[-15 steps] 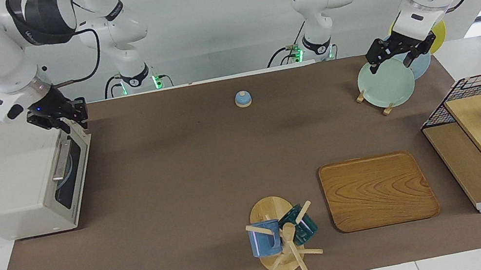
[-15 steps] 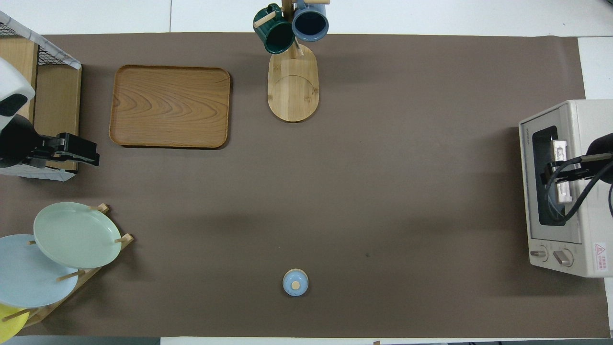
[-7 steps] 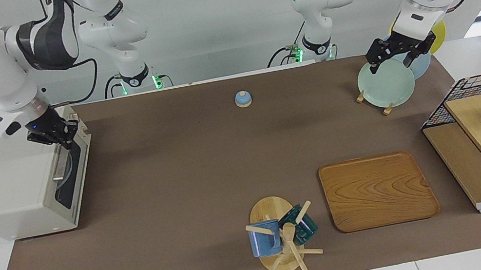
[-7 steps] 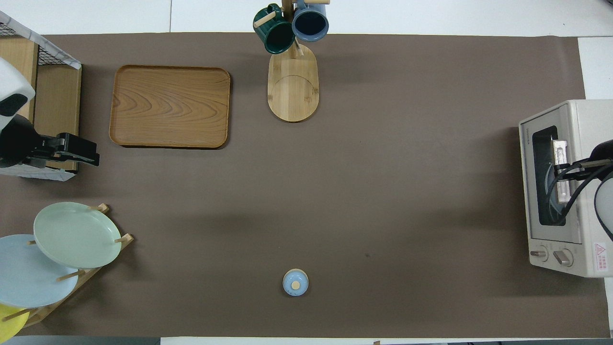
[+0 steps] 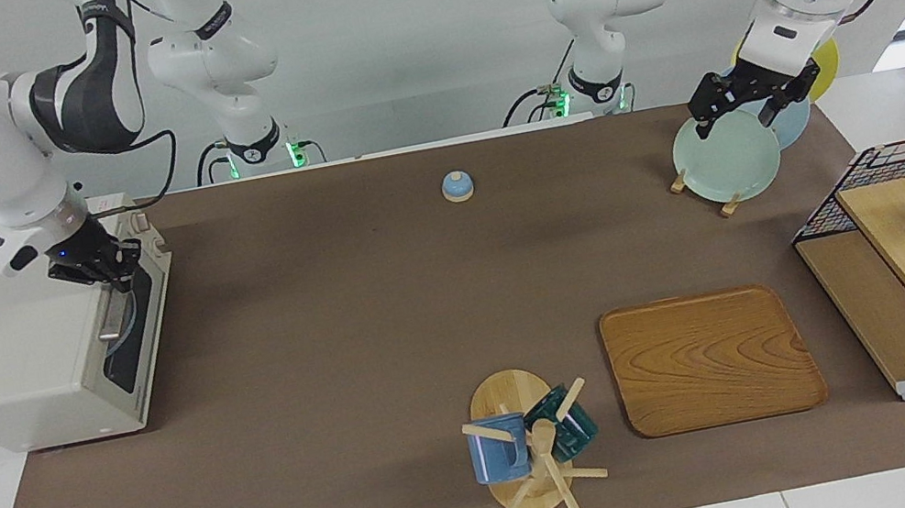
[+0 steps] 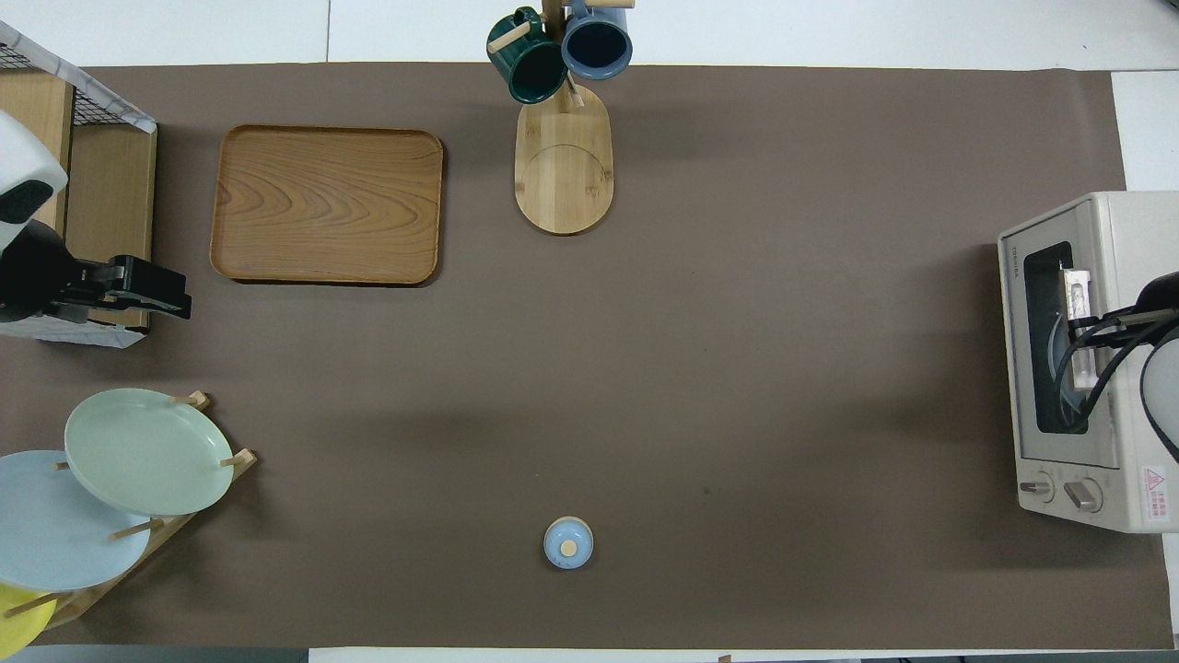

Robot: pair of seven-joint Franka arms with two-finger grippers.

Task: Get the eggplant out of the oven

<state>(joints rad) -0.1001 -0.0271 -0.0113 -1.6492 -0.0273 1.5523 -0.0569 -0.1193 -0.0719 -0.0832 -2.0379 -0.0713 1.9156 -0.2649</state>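
The oven (image 5: 51, 353) sits at the right arm's end of the table with its door shut, so the task looks barely begun: by my reading the step in hand is opening the door, and pulling the eggplant out is all left to do. The eggplant itself is not visible; through the dark glass only a pale curved shape shows, and I cannot tell what it is. If the eggplant is inside, it is under the right gripper and shut off from it by the door.

The right gripper (image 5: 105, 276) is down at the top edge of the door, at the middle of the handle. Its fingers are pressed together, seemingly pinching the handle, though contact is hard to confirm. In the overhead view its fingers, cable and wrist show over the door.

The left gripper (image 5: 741, 107) waits, fingers spread, in the air beside the plates (image 5: 724, 155) in their rack and holding nothing.
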